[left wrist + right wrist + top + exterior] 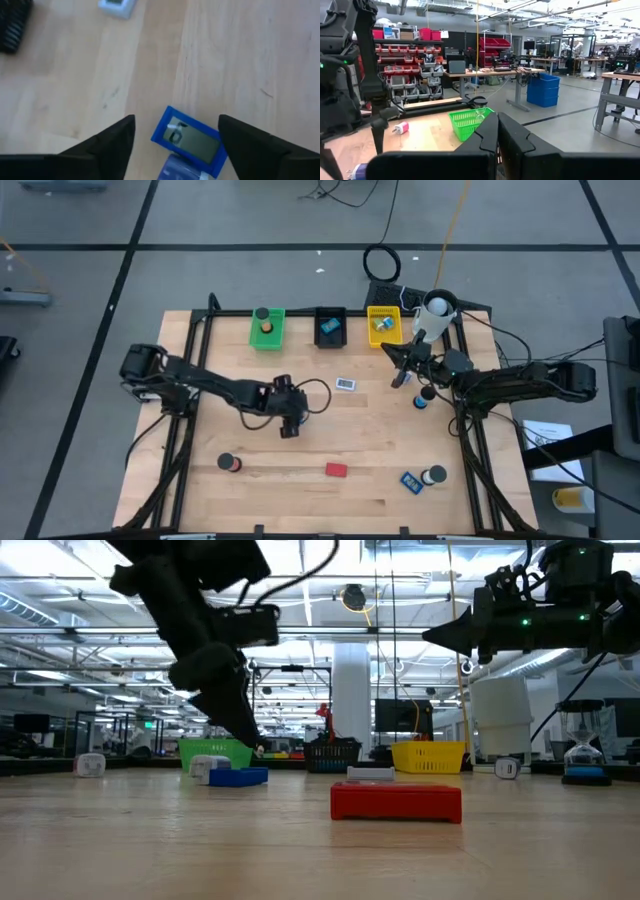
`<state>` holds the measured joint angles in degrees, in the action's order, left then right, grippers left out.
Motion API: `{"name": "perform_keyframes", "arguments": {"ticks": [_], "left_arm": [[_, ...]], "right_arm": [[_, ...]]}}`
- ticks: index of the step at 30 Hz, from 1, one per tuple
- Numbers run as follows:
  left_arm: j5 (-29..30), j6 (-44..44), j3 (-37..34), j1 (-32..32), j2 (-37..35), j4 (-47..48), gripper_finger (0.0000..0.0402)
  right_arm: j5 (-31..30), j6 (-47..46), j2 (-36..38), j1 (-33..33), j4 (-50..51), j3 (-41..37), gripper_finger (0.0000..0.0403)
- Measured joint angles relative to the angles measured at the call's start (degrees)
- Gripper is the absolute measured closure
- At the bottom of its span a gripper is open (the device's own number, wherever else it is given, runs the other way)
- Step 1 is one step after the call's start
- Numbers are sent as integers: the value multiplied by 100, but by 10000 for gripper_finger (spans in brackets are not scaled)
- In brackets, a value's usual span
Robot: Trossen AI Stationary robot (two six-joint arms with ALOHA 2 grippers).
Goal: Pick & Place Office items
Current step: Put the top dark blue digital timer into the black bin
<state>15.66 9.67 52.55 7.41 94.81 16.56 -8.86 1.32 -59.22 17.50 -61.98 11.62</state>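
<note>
My left gripper point(290, 426) hangs open and slanting down over the middle of the table. Its two fingers stand on either side of a small blue block with a grey display point(187, 142), which lies flat on the wood point(238, 776); I see no touch. In the high view the gripper hides this block. My right gripper point(397, 370) is shut and raised near the yellow tray point(384, 325), holding nothing point(497, 135). Loose office items lie around: a white-and-blue piece point(346, 384), a red block point(336, 470), a dark roll point(230, 463), another blue block point(411, 481), and a round cap point(434, 475).
A green tray point(267, 328), a black tray point(330, 325) and the yellow tray stand in a row at the far edge, with a white cup point(437, 308) at the far right. A dark piece on a blue base point(424, 398) sits below the right arm.
</note>
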Motion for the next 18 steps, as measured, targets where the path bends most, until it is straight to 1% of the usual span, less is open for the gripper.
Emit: {"name": "perform_keyframes", "arguments": {"ticks": [4, 8, 14, 18], "left_arm": [[-353, 478, 236, -106, 258, 135, 77], [-776, 721, 427, -237, 453, 230, 77], [-816, 772, 613, -294, 623, 664, 100], [-814, 846, 617, -288, 620, 714, 107]], "right_arm": [[0, -50, 0, 0, -15, 0, 402], [0, -46, 0, 0, -28, 0, 402], [1, -44, 0, 0, -31, 2, 402], [1, -44, 0, 0, -31, 2, 402]]}}
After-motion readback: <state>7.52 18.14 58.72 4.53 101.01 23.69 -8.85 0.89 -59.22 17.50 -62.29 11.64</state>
